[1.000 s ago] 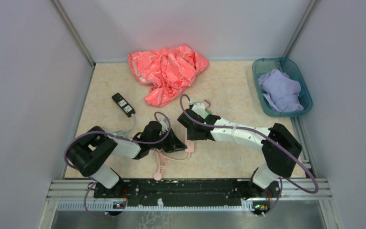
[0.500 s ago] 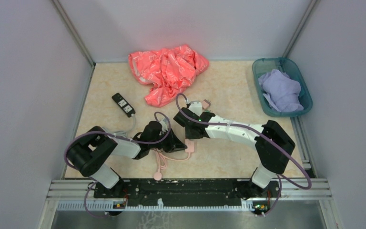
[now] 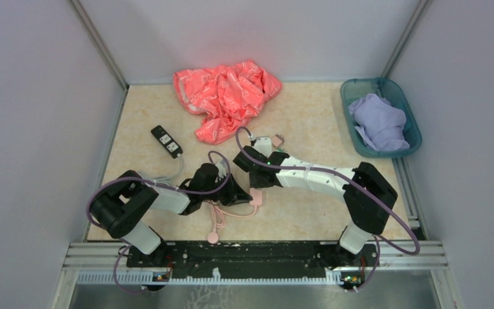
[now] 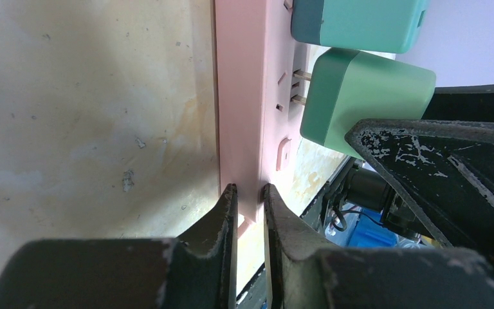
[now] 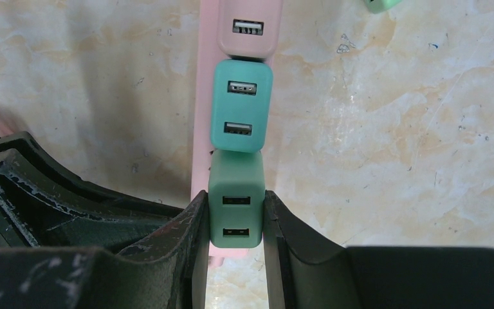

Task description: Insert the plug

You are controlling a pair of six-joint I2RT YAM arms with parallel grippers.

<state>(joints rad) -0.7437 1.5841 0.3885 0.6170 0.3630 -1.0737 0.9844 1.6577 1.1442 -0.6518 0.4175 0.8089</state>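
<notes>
My left tool (image 4: 249, 196) pinches the end of the long pink plastic power strip (image 4: 241, 96). My right tool (image 5: 235, 209) grips the square green plug (image 5: 235, 177), its 2 metal prongs (image 4: 301, 87) showing at the strip's holes.

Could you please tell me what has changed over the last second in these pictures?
The right arm swung slightly leftward in the top view, shifting the right end effector, shut on the green plug, with it. Nothing was grasped or released. The left end effector stays clamped on the pink power strip, and the prongs still show, not fully seated.
</notes>
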